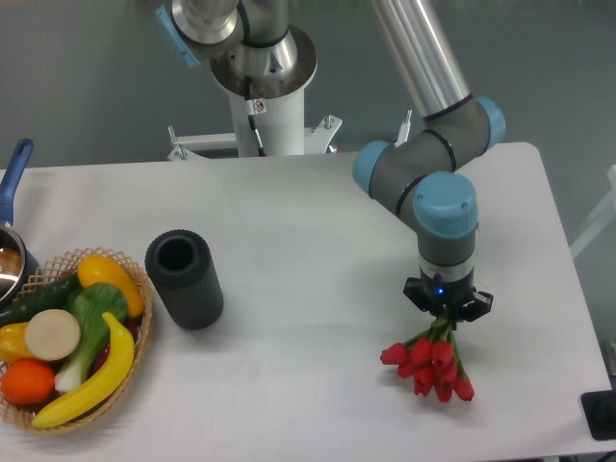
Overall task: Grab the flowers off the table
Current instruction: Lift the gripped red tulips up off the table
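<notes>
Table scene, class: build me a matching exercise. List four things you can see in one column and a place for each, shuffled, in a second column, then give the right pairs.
Things
1. flowers
2. black cylinder
3. banana
4. blue handle

Places
A. inside the wicker basket
B. far left edge of the table
C. just right of the basket
D. directly under the gripper

Pairs: 1-D, 2-C, 3-A, 4-B
</notes>
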